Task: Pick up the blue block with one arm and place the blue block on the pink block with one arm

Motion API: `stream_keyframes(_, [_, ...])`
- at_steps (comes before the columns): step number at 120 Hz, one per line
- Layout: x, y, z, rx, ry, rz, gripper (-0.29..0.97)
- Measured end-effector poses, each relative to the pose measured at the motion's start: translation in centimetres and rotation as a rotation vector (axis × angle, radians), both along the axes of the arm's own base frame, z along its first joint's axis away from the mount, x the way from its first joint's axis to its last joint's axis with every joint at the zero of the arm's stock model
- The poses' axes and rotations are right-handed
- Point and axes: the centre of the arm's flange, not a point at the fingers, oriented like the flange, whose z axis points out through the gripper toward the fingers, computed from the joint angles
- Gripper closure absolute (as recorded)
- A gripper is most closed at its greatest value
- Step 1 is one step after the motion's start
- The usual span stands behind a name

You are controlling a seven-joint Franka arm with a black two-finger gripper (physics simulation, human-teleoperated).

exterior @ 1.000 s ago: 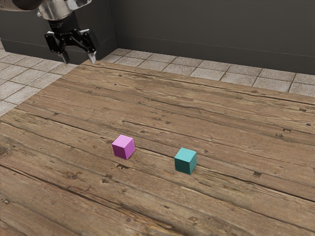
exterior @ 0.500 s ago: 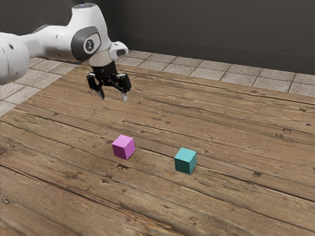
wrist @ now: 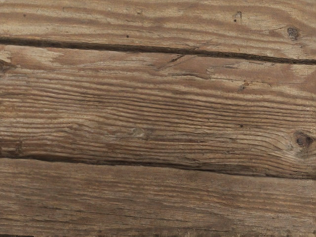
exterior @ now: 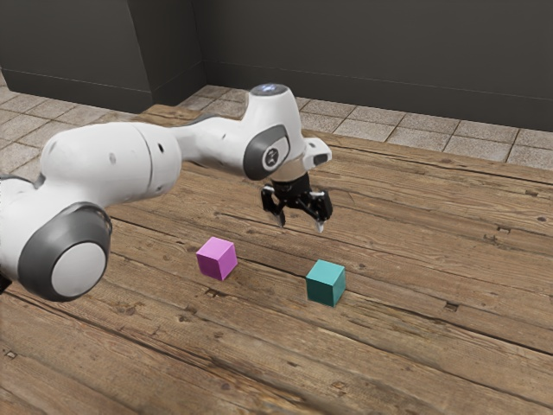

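The arm [exterior: 104, 181] and the wooden table [exterior: 415, 363] are cut by the exterior view's left edge.

Tabletop [exterior: 415, 216]: weathered wooden planks with dark seams, knots and long grain. In the wrist view, the tabletop [wrist: 158, 118] is bare plank with two seams. Two cubes sit flat on the wood. Pink block [exterior: 216, 258] is near centre. Blue block [exterior: 326, 283], teal in tone, lies at its 4 o'clock, apart, not touching.

Arm [exterior: 112, 164] outstretched, wrist [exterior: 292, 180] pointing down, jaws parted, empty.
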Motion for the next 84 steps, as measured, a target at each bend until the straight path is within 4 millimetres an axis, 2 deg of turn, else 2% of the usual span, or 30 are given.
stream_keyframes(15, [-0.3,-1.6,-0.8,0.004,-0.002,-0.046,0.02])
stream_keyframes(32, [-0.3,-2.4,-1.6,0.006,-0.017,-0.122,0.02])
stream_keyframes(64, [1.2,-2.9,-6.1,-0.059,-0.01,-0.13,0.02])
stream_keyframes(74, [2.2,-3.6,-5.0,-0.025,-0.026,-0.145,0.02])
stream_keyframes(84, [2.6,-3.8,-5.5,0.0,-0.014,-0.143,0.02])
